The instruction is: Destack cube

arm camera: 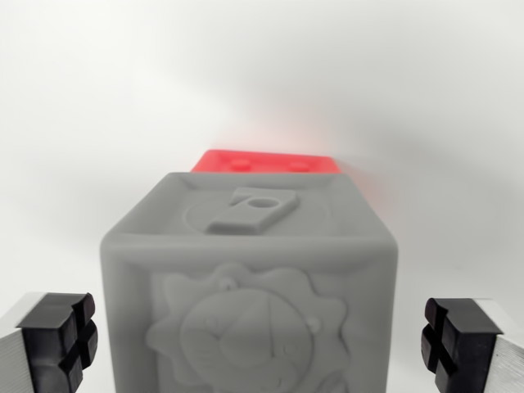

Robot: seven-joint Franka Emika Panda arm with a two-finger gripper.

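A grey cube [250,278] with embossed reliefs fills the middle of the wrist view. Its top face carries a raised tag shape, and its near face shows a round sun-like figure. Behind it, only the upper edge of a red cube [266,161] shows; the rest is hidden by the grey one. My gripper [260,340] is open, with one black fingertip [57,336] at the wrist view's left of the grey cube and the other fingertip [458,340] at its right. Neither fingertip touches the cube's sides.
A plain white surface [98,123] surrounds the cubes on every side, with a red glow on it behind the red cube.
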